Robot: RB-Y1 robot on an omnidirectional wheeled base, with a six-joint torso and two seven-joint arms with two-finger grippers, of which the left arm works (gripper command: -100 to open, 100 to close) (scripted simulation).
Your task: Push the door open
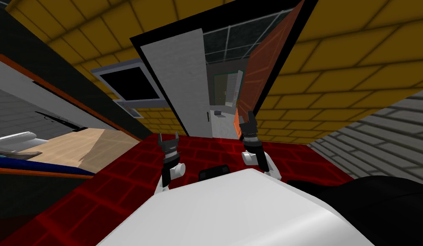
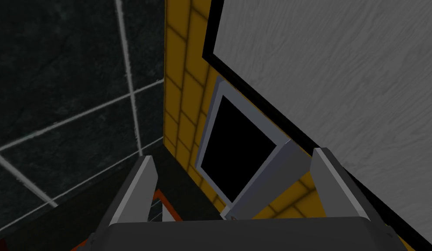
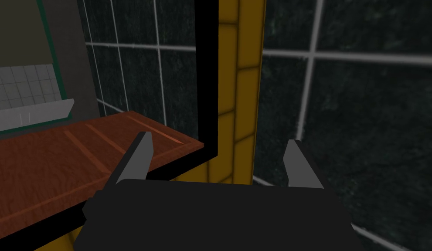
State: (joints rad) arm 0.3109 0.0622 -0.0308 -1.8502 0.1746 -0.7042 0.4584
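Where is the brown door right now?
In the head view, the brown door stands partly open on the right of the black-framed doorway, next to the yellow brick wall, with the right gripper close by its lower edge.

Doorway [image 1: 225,64] ahead, door [image 1: 259,72] at its right, window [image 1: 130,85] at its left

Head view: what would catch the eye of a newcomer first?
A reddish-brown door stands swung open on the right of a black-framed doorway in the yellow brick wall, with a grey door on the left. The right gripper, jaws open, is near that door's lower edge.
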